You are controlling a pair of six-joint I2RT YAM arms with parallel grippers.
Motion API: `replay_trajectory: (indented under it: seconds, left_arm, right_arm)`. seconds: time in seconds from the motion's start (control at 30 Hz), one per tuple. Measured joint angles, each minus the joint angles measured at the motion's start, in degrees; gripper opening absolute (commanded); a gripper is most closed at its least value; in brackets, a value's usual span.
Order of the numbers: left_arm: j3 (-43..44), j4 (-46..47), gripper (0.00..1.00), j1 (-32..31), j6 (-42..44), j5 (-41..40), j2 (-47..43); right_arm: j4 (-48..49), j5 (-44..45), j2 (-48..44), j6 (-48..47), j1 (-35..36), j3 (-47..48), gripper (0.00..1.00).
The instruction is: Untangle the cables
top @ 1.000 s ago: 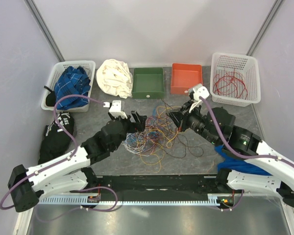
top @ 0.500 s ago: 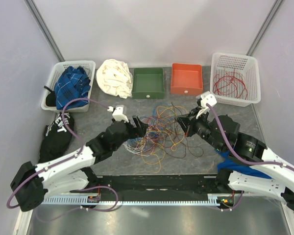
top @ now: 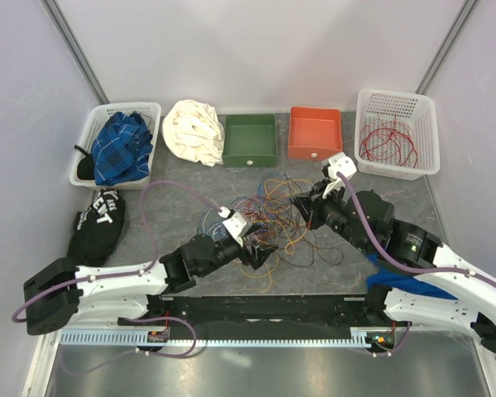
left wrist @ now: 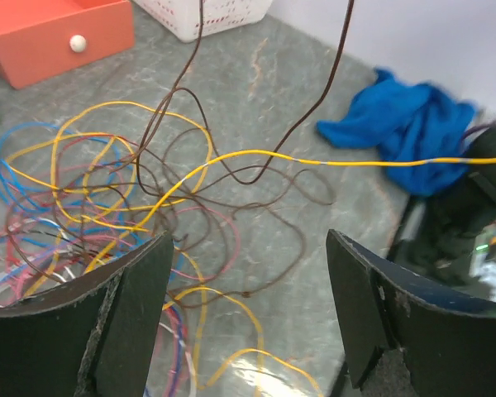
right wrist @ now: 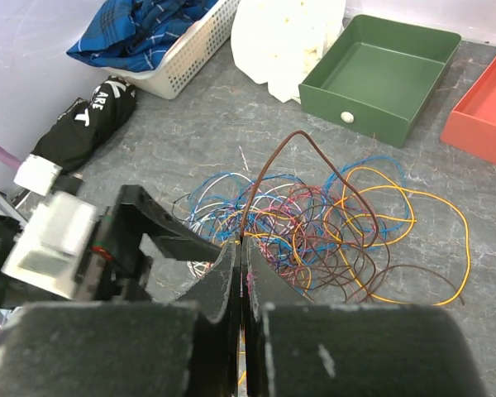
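Though off cables (top: 273, 213), left jaws nearer.

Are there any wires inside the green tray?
No, the green tray shows only its bare floor; the tangled wires lie outside it.

Beneath the matt black plastic left gripper (left wrist: 246, 314), glossy plastic-sheathed coloured cables (left wrist: 107, 211) cross the smooth mottled grey tabletop (left wrist: 264, 83); soft crumpled blue cloth (left wrist: 405, 124) lies beyond.
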Motion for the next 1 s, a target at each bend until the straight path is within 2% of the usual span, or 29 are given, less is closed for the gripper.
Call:
replay_trajectory:
  seconds: [0.2, 0.3, 0.43, 0.5, 0.6, 0.63, 0.67, 0.73, 0.77, 0.87, 1.0]
  left_arm:
    - [3.3, 2.6, 0.8, -0.2, 8.3, -6.6, 9.8]
    - [5.4, 3.5, 0.73, -0.1, 11.0, -10.4, 13.2]
    - [8.8, 4.3, 0.17, 0.3, 13.9, -14.9, 17.4]
    - [9.5, 4.3, 0.03, 0.7, 14.4, -16.4, 18.1]
    - [9.6, 3.0, 0.02, 1.0, 14.9, -18.6, 17.7]
    - [9.6, 2.0, 0.02, 1.0, 14.8, -19.3, 17.1]
    - [9.6, 0.5, 0.02, 1.0, 14.8, -19.6, 16.0]
    - [10.1, -3.7, 0.02, 1.0, 14.1, -20.3, 12.6]
    - [10.7, -6.3, 0.02, 1.0, 13.5, -20.6, 10.6]
    - [15.9, -14.9, 0.02, 1.0, 11.8, -20.9, 4.8]
    - [26.9, -24.1, 0.02, 1.0, 10.3, -20.8, -0.3]
  right_arm:
    - [-0.1, -0.3, 0.5, -0.2, 0.0, 0.6, 0.0]
    - [-0.1, -0.5, 0.5, -0.2, 0.0, 1.1, 0.0]
    - [-0.1, -0.7, 0.3, -0.2, 0.0, 1.2, 0.0]
    - [-0.1, -0.6, 0.2, -0.2, 0.0, 1.3, 0.0]
    - [-0.2, -0.5, -0.1, -0.2, 0.0, 1.5, 0.0]
    - [-0.3, -0.4, -0.2, -0.2, 0.0, 1.5, 0.05]
    - [-0.4, -0.3, -0.4, -0.2, 0.0, 1.5, 0.26]
    - [-0.5, 0.1, -0.8, -0.4, 0.0, 1.5, 0.52]
    - [-0.5, 0.3, -0.9, -0.5, 0.0, 1.5, 0.7]
    - [-0.2, 1.2, -1.2, -1.2, 0.0, 1.0, 0.89]
    - [-0.5, 2.9, -1.0, -1.3, 0.0, -1.1, 0.96]
